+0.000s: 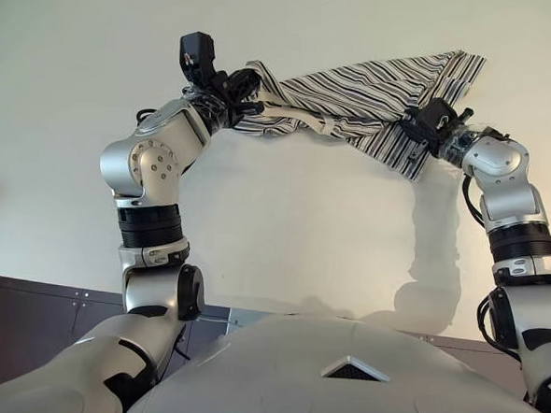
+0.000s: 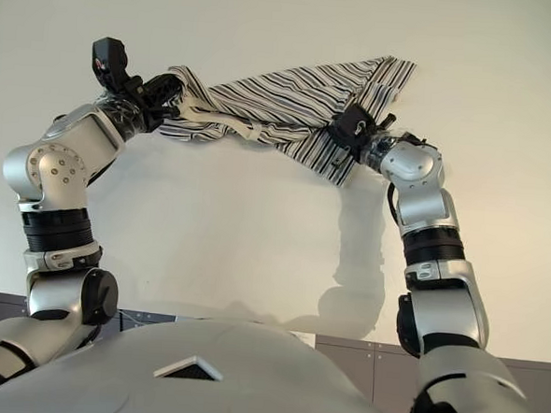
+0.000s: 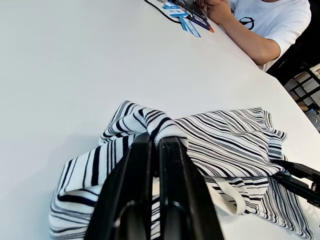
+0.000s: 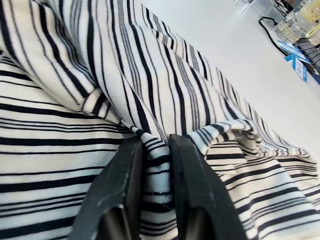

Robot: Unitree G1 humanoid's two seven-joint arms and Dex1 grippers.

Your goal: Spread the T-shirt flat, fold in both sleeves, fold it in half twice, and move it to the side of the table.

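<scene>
— Where is the T-shirt (image 1: 357, 99)?

— On the white desk (image 1: 302, 227), well away from the near edge. It is crumpled into a long striped bundle strung between the two arms. One corner sticks out towards the far right. The white neckband (image 1: 313, 123) hangs in a loop along the side facing the robot.

— Does it lie flat anywhere?

— No. It is folded over itself in several layers. In the left wrist view the bulk of it rests on the desk.

— What is the left hand (image 1: 243, 97) doing?

— It is at the bundle's left end, closed on the cloth. Its two black fingers (image 3: 172, 165) stand almost together, with a ridge of striped fabric pinched between them.

— And the right hand (image 1: 421, 126)?

— It grips the bundle's right part, just short of the loose corner. Its fingers (image 4: 187, 170) are nearly closed, and a narrow fold of the fabric is caught between them, with more cloth spilling over on both sides.

— Do the hands touch each other?

— No, they are well apart, with the shirt spanning the gap.
</scene>
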